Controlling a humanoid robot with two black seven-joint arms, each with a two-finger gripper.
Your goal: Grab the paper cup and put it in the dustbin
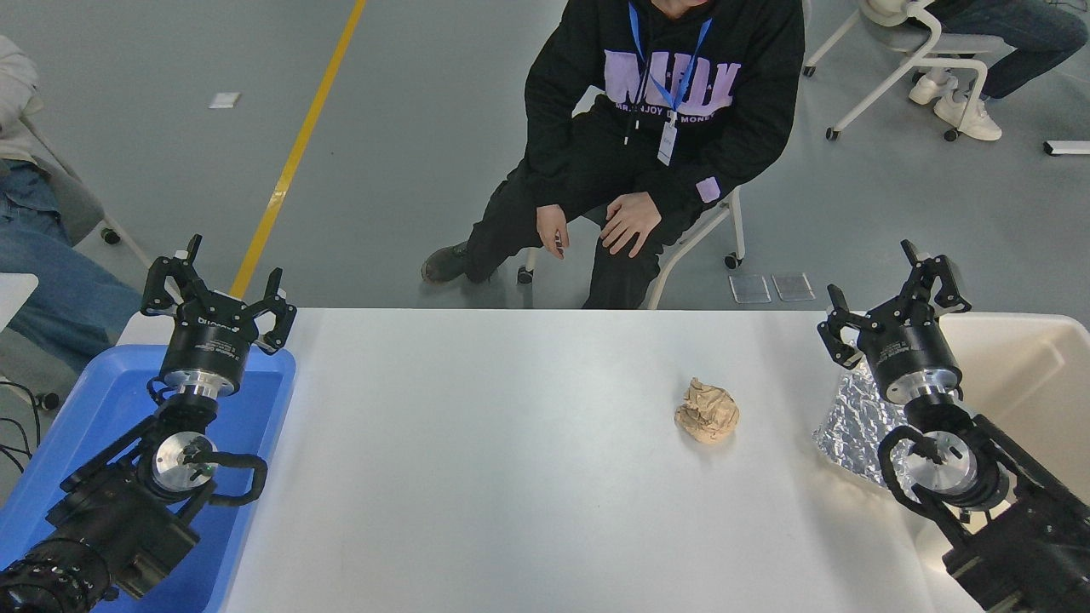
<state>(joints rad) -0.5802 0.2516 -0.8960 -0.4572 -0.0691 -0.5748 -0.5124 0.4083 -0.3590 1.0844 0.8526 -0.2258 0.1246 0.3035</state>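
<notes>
The paper cup is out of view. The dustbin [1043,375], a cream-beige tub with a thick rounded rim, fills the table's far right. My right gripper [894,294] hovers open by the bin's far-left corner, above a silver foil bag, holding nothing. My left gripper [217,285] is parked open at the lower left, over the back edge of a blue tray.
A crumpled brown paper ball [707,411] lies right of the table's middle. The silver foil bag [851,426] lies between it and the bin. The blue tray [102,426] sits at the left. A person [664,128] sits on a chair past the far edge.
</notes>
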